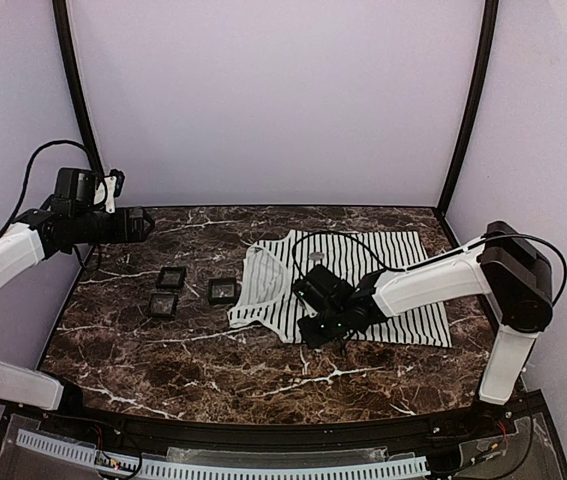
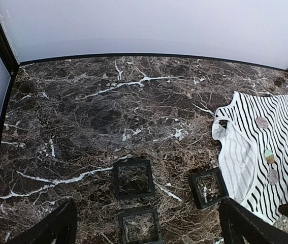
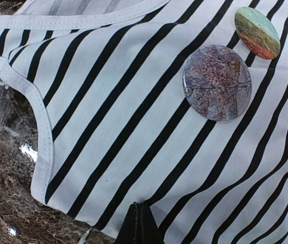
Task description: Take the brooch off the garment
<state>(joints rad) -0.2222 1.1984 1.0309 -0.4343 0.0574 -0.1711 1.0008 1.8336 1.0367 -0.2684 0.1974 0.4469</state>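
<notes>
R claw [image 3: 138,226] pressed together over hem of white black-striped fabric garment [image 3: 128,101]; round mottled glossy brooch [image 3: 217,83] ahead, apart; fabric pinch unclear.

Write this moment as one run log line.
left fingers: open, off garment | right fingers: shut at garment edge | brooches: on garment
</notes>
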